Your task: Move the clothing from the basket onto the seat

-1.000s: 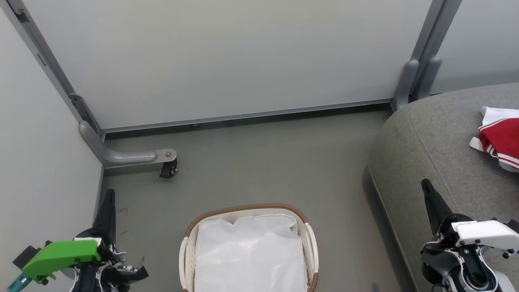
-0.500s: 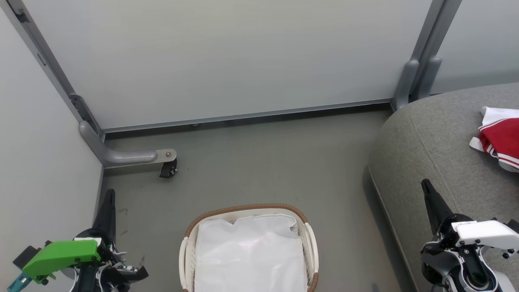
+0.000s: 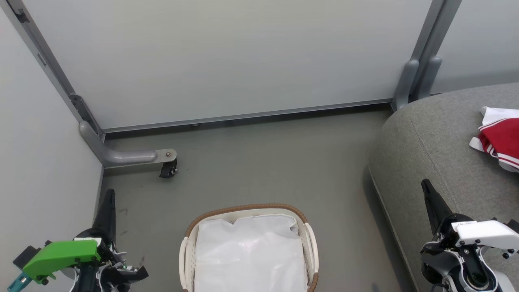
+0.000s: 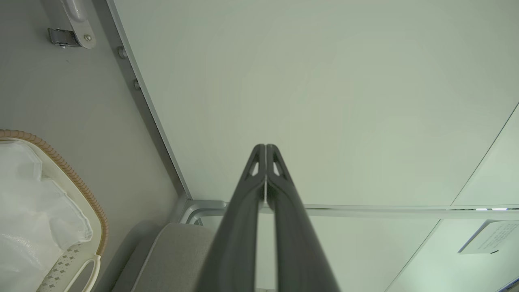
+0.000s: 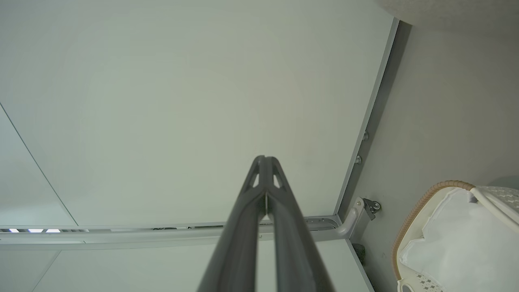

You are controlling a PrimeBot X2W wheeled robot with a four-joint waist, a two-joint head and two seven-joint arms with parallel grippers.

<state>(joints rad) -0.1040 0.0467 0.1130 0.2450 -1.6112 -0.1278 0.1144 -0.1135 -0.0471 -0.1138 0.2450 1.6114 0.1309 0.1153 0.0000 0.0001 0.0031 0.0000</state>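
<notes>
At the lower left of the head view the left gripper [image 3: 109, 195] is seen with its two dark fingers pressed together and nothing held between them. In the left wrist view the tips are shown meeting in front of a pale wall panel [image 4: 324, 101]. To the right of those fingers, on the grey floor [image 3: 263, 162], the basket [image 3: 243, 208] is set, with its white liner [image 3: 249, 251] spread inside it. Further right the right gripper [image 3: 425, 184] is found, its fingers likewise closed tight and empty, their tips seen against the rounded side of the seat [image 3: 438, 138]. Beyond and to the right of those fingertips, well apart from them, the clothing [image 3: 500, 138] is laid on the seat, red with white stripes and cut off by the picture's edge. Compared with the picture of a second ago, no change is noted: grippers, basket and clothing are found in the same places.
</notes>
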